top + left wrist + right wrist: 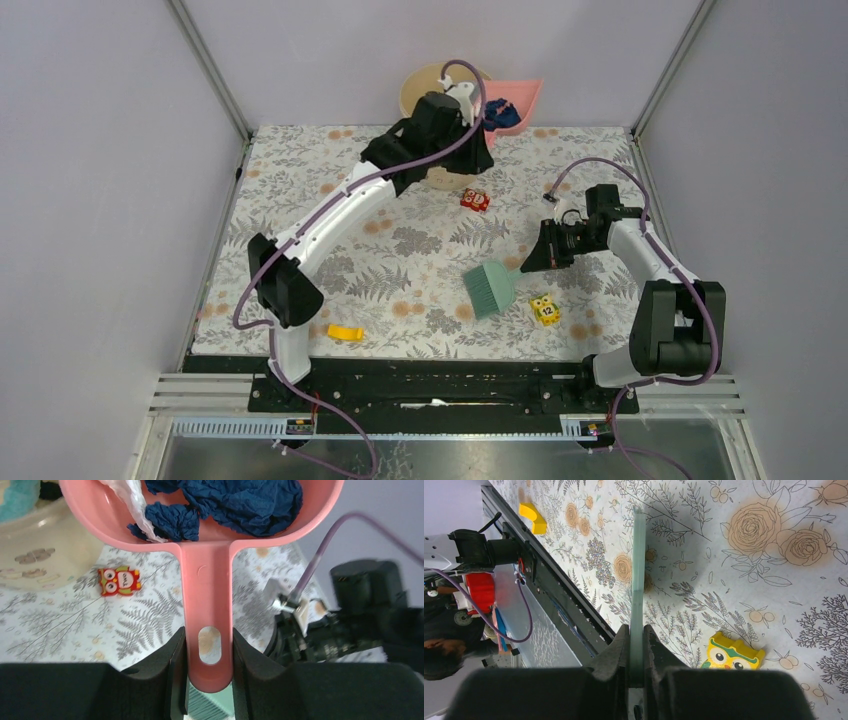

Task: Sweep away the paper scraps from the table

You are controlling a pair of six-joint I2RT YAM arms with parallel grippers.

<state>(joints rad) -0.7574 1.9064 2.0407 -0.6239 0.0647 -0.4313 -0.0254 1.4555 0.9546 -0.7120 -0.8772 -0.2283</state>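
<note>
Our left gripper (209, 652) clamps the handle of the pink dustpan (207, 590) at 12 o'clock on the bench (300, 190). In its wrist view, the handle runs from 6 to 12 o'clock. The navy paper scraps (240, 502) lie bunched inside the pan. Our right gripper (636, 647) pinches the green brush (490, 287), bristles pointing toward 8 o'clock.

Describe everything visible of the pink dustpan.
The pink dustpan looks like smooth moulded plastic: a rounded scoop and a flat handle with an oval hole. The left gripper clamps the handle end. Crumpled navy paper scraps and a white piece lie in the scoop. It is held by the far edge of the table beside a beige bin.
</note>
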